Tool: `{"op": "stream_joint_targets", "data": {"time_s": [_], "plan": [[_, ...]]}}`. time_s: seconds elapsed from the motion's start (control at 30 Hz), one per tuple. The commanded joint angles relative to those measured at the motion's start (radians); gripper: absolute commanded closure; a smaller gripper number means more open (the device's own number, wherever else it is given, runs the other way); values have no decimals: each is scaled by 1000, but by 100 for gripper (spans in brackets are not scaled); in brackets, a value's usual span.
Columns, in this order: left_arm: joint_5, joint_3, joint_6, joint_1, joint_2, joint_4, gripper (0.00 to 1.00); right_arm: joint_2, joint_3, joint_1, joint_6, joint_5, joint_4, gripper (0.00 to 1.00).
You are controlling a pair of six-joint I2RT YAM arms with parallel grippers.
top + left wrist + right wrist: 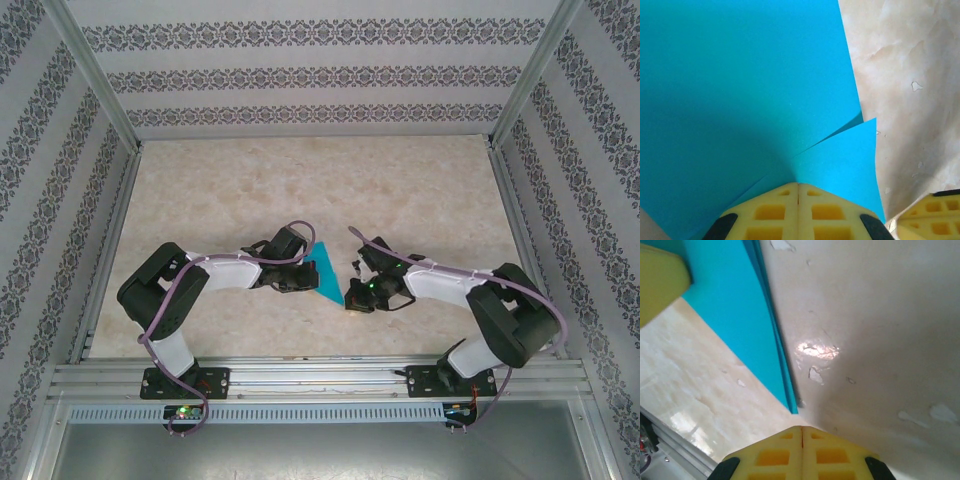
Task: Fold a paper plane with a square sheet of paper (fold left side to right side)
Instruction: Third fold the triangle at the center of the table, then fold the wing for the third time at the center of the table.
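The square sheet of paper (328, 275) lies near the bench (300, 180) centre, layered but no dart yet; we judge most folds remain. Both pressed together: left tool (798, 192) at its 9 o'clock, right tool (801, 432) at 3 o'clock

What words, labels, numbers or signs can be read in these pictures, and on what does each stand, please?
None can be read.
The sheet of paper is plain teal and unmarked.
The walls bear an ornamental pattern, no letters.
Any marking on the small board by the left arm's base is too small to read.
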Motion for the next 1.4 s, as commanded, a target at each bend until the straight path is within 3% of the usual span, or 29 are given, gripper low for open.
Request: {"op": "stream_joint_targets", "data": {"time_s": [0.0, 0.37, 0.6, 0.8, 0.97, 1.23, 1.37], "plan": [[8, 31, 6, 6, 6, -30, 92, -64, 11, -29, -83, 6, -48, 97], [8, 80, 48, 17, -89, -41, 80, -138, 17, -107, -227, 54, 24, 52], [-104, 31, 92, 32, -238, -41, 61, -180, -31, -118, -268, 82, 122, 23], [-205, -81, 113, 65, -373, 16, 50, -196, -68, -127, -298, 100, 197, 5], [-259, -167, 114, 80, -462, 67, 40, -166, -74, -128, -318, 39, 266, 2], [-221, -267, 68, 103, -536, 95, 25, -65, -7, -116, -365, -70, 302, 9], [-184, -321, 5, 115, -540, 147, 25, 16, 39, -102, -382, -107, 318, 13]]}}
